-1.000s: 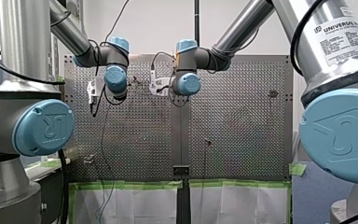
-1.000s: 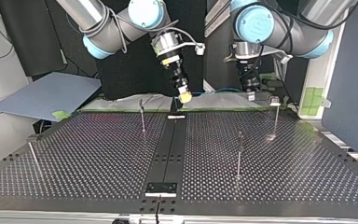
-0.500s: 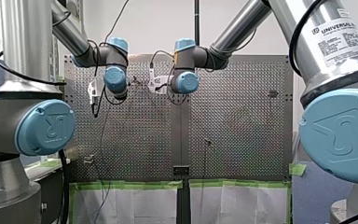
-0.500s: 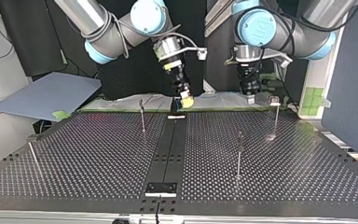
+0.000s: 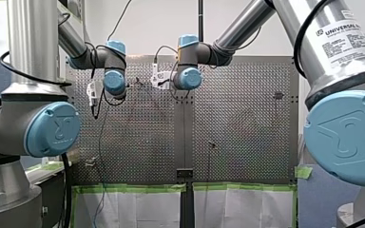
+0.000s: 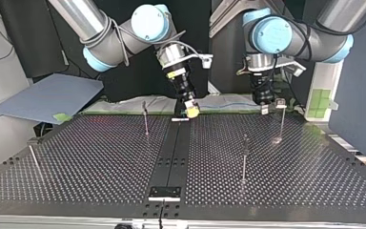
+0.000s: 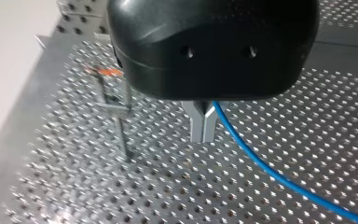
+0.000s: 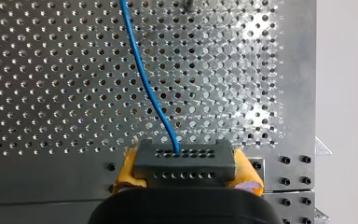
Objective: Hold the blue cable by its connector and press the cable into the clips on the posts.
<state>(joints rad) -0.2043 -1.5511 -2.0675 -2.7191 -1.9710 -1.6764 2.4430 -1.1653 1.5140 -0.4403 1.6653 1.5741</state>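
Blue cable [image 8: 143,79]: right jaws clamp its connector [image 8: 185,163]; left jaws closed, seemingly pinching it.

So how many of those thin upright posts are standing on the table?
4 posts, by the top view: one at the left edge, one far left of centre, one right of centre, one at the far right corner. More may be hidden.
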